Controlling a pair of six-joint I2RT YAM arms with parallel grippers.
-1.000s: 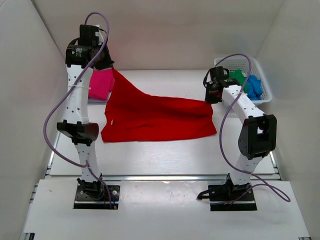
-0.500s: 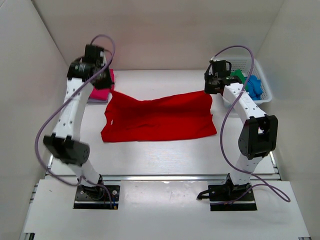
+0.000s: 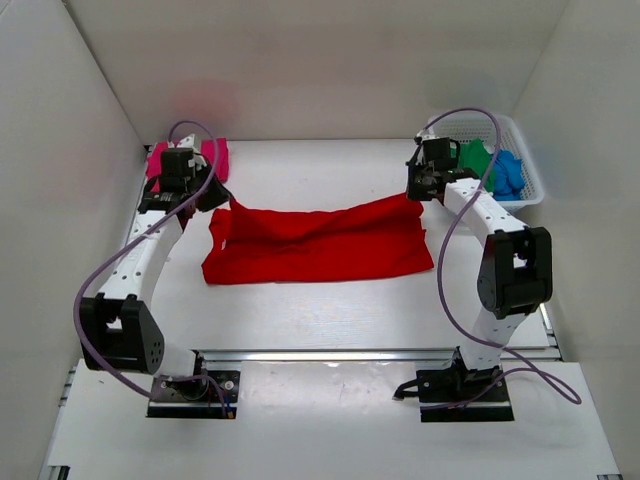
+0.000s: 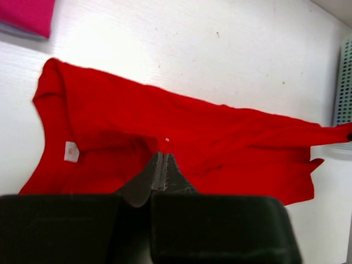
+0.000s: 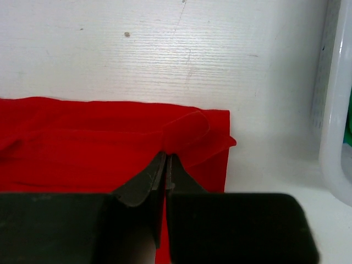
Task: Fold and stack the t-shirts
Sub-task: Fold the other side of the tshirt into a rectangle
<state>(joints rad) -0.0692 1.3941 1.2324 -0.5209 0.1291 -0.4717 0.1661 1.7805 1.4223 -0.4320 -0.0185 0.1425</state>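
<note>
The bright red t-shirt [image 3: 318, 243] lies spread across the middle of the table, its far edge folded toward me and held up at both ends. My left gripper [image 3: 222, 199] is shut on the shirt's far-left corner; in the left wrist view its jaws [image 4: 163, 155] meet on a red fold. At the far-right corner my right gripper [image 3: 413, 194] is shut too, its tips [image 5: 167, 154] pinching a curl of red cloth [image 5: 187, 129]. A magenta-pink t-shirt [image 3: 216, 156] lies folded at the back left, partly behind my left wrist.
A white mesh basket [image 3: 528, 178] at the back right holds a green shirt [image 3: 475, 154] and a blue shirt [image 3: 508, 172]; its rim [image 5: 331, 137] shows just right of my right gripper. White walls close in the table [image 3: 320, 305] on three sides.
The left gripper has come down with the shirt's far edge. The left one dropped the most, from high above the pink shirt to nearer the table, so the raised red peak has flattened.
</note>
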